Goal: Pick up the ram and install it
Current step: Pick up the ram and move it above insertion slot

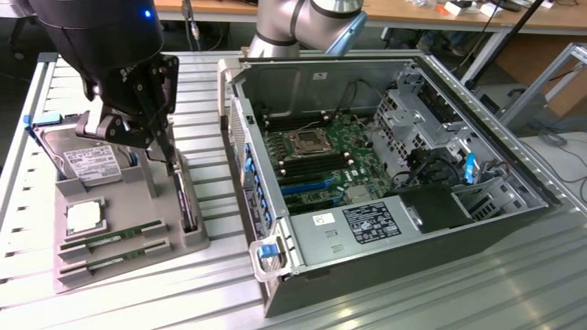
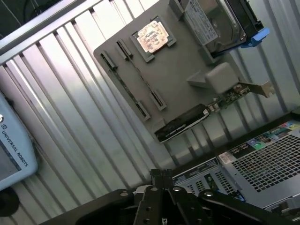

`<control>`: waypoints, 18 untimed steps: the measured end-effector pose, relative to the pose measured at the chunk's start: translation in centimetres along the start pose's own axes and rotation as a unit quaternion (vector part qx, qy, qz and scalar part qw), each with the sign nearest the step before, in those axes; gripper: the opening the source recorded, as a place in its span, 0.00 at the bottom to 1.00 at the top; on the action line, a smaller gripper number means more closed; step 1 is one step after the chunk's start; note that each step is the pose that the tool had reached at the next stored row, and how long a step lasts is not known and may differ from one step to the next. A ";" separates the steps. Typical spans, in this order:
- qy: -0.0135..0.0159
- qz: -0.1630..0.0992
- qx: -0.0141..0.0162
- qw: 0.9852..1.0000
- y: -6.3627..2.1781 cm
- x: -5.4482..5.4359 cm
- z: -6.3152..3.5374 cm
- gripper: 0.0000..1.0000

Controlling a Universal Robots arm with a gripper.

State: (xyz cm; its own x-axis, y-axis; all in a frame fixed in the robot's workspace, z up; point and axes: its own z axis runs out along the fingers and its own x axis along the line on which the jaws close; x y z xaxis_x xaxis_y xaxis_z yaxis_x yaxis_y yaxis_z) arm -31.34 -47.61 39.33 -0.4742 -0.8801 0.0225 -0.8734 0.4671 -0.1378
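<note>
Two green ram sticks lie in slots at the near end of a grey parts tray. In the wrist view they appear edge-on as thin lines across the tray. My gripper hangs high by the tray's right side, near the expansion card and well away from the ram. Its fingers are shut together with nothing between them.
The tray also holds a silver hard drive, a CPU and a dark expansion card standing on edge. An open PC case with its motherboard lies at the exterior view's right, on a ribbed metal table.
</note>
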 end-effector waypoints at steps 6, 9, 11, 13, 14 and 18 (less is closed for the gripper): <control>-0.004 -0.042 0.002 0.999 0.00 0.0 0.00 0.10; -0.006 -0.062 0.003 0.998 0.00 0.0 0.00 0.10; -0.008 -0.079 0.004 0.997 0.00 0.0 0.00 0.10; -0.009 -0.094 0.004 0.996 0.00 0.0 0.00 0.10; -0.010 -0.101 0.005 0.995 0.00 0.0 0.00 0.10; -0.013 -0.127 0.006 0.992 0.00 0.0 0.00 0.10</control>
State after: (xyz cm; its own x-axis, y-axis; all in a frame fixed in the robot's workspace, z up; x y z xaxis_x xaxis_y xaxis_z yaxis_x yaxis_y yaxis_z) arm -31.35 -47.61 39.33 -0.2364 -0.9711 0.0333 -0.9629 0.2296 -0.1419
